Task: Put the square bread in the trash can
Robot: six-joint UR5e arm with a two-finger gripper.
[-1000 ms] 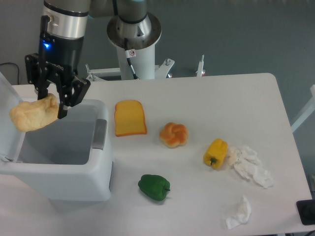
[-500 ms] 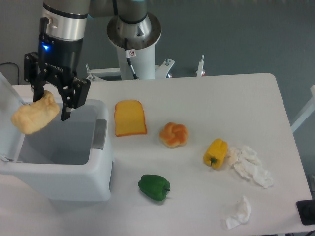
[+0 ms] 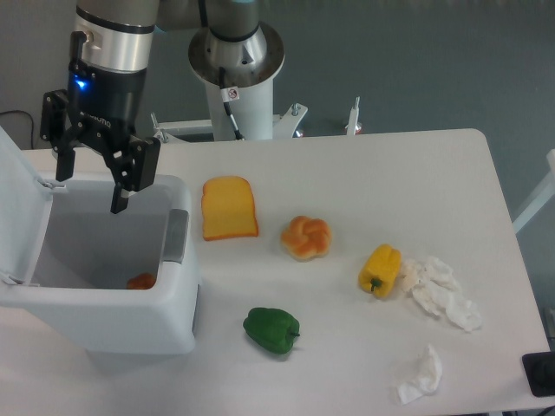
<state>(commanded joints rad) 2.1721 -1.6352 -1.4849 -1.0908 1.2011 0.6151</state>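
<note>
My gripper (image 3: 88,194) hangs open over the back rim of the trash can (image 3: 113,322), with nothing between its fingers. The trash can is a white bin at the table's left; its lid (image 3: 19,204) is swung up and its grey inside is exposed. A small orange bit (image 3: 141,281) shows low inside the bin against the front wall; it is part of the pale bread.
A flat orange toast slice (image 3: 229,207) lies right of the bin, then a knotted bun (image 3: 306,237), a yellow pepper (image 3: 380,269) and a green pepper (image 3: 272,329). Crumpled tissues (image 3: 442,292) lie at the right, one more tissue (image 3: 422,374) near the front edge.
The gripper opened and let go of the pale bread, which dropped into the bin. The arm itself has hardly moved.
</note>
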